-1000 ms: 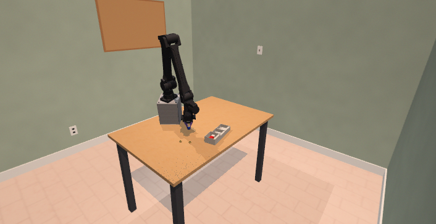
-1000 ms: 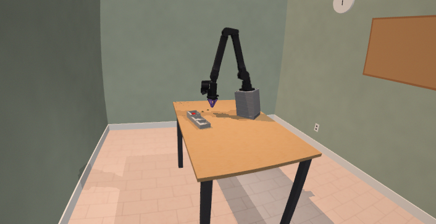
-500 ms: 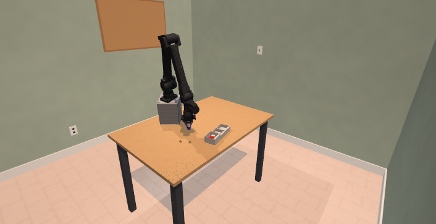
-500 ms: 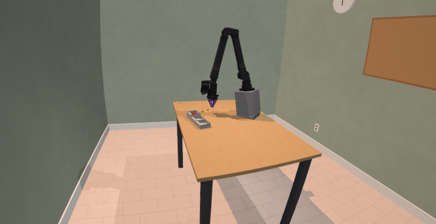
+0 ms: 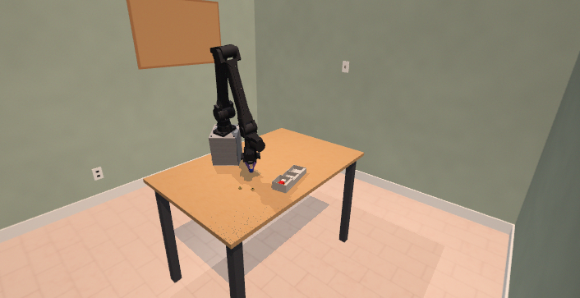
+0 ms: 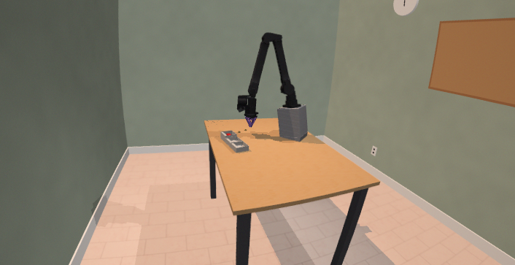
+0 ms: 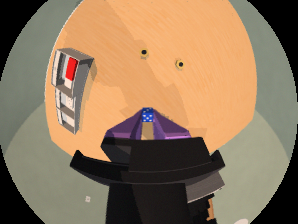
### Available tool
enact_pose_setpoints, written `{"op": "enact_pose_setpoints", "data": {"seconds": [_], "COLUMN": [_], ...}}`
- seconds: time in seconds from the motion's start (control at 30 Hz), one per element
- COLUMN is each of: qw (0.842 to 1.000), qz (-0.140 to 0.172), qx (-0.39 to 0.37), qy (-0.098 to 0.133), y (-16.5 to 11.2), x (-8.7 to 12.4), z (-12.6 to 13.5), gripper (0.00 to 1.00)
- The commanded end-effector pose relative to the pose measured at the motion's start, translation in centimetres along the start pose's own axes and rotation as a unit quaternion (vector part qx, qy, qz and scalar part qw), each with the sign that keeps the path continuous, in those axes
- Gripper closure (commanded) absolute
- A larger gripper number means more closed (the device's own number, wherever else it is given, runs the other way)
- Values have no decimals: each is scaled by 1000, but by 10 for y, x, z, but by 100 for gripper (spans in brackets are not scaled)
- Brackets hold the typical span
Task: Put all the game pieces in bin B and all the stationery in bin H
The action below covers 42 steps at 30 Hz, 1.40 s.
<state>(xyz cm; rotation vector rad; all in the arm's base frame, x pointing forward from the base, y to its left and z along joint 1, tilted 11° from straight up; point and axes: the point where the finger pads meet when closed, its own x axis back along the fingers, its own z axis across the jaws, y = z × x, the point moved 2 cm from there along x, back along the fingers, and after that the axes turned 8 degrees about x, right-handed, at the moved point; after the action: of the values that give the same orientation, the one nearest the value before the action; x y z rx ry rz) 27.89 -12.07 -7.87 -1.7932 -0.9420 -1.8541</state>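
Observation:
My gripper (image 7: 147,112) is shut on a small blue die with white dots (image 7: 147,116) and holds it above the table. It also shows in the top view (image 5: 250,167) and the exterior view (image 6: 250,122). A grey tray of bins (image 7: 68,90) lies to the left in the wrist view, with a red piece (image 7: 71,66) in its far compartment. The tray also shows in the top view (image 5: 289,178) and the exterior view (image 6: 234,141). The bin letters are too small to read. Two small brass-yellow things (image 7: 144,51) (image 7: 178,64) lie on the table ahead of the gripper.
The arm's grey base block (image 5: 224,147) stands at the table's back edge, behind the gripper. The two small brass-yellow things also show on the table in the top view (image 5: 246,188), to the left of the tray.

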Motion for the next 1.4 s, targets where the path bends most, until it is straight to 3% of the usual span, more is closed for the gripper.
{"op": "enact_pose_setpoints", "data": {"seconds": [0.0, 0.37, 0.43, 0.67, 1.17, 1.23, 1.37], "qw": [1000, 1000, 1000, 1000, 1000, 1000, 1000], "qz": [-8, -8, -7, -9, -5, -5, -5], "qx": [-1, -1, 0, -3, 1, 1, 1], "qy": [2, 2, 2, 2, 1, 1, 2], "y": [7, 7, 2, 6, 22, 22, 26], "x": [4, 4, 15, 17, 12, 12, 12], "z": [4, 4, 4, 4, 100, 100, 125], "gripper": [89, 89, 89, 89, 89, 89, 89]}}
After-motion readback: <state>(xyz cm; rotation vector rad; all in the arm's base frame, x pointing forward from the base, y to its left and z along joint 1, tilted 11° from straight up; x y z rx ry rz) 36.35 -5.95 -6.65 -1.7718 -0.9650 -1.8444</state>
